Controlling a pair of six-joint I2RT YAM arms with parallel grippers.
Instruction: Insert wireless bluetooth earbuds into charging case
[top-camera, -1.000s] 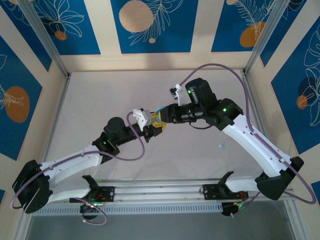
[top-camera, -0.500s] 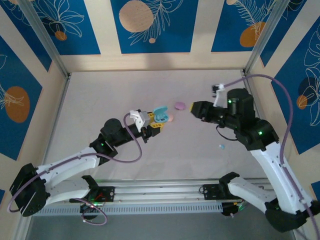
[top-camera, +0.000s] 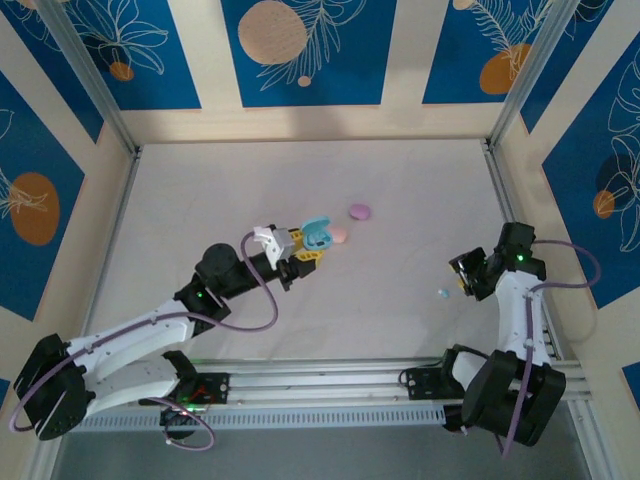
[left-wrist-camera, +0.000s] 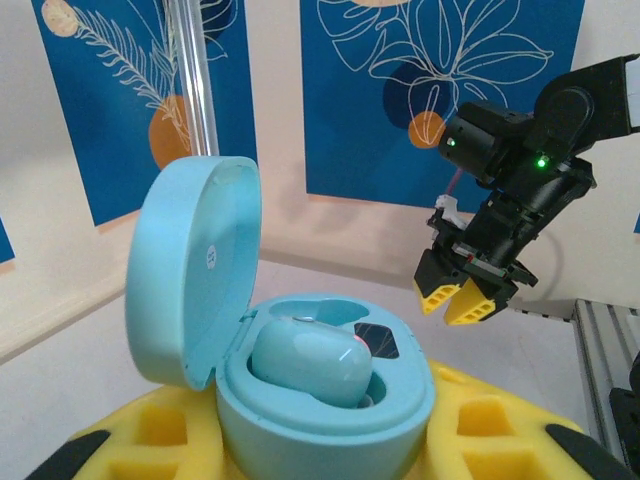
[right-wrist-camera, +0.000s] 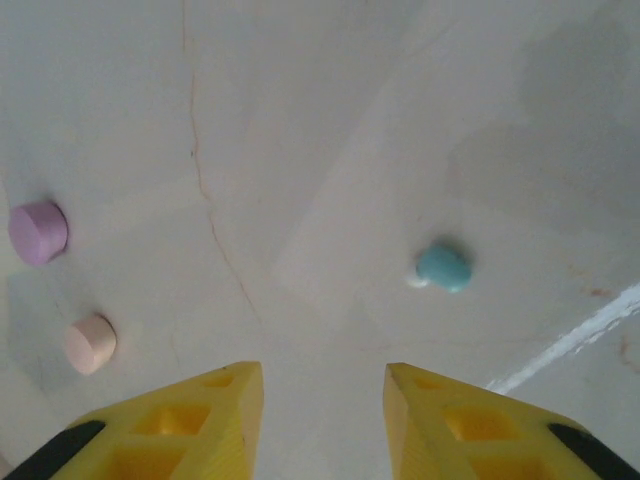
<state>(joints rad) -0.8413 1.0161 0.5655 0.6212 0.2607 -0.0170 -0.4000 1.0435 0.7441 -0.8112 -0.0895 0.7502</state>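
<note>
No readable text (sticker (left-wrist-camera: 212, 256) on case (left-wrist-camera: 320, 432) blurred)

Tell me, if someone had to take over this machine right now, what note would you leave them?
Left gripper: shut on the light blue charging case, lid open.
Right gripper: open, empty, pointing down at the table.
Done: one light blue earbud sits in the case.
Left: the loose light blue earbud lies on the table just ahead of the right gripper; it likely needs picking up and seating beside the first.
Also there: a purple case and a pink case lie on the table, off to one side.
</note>
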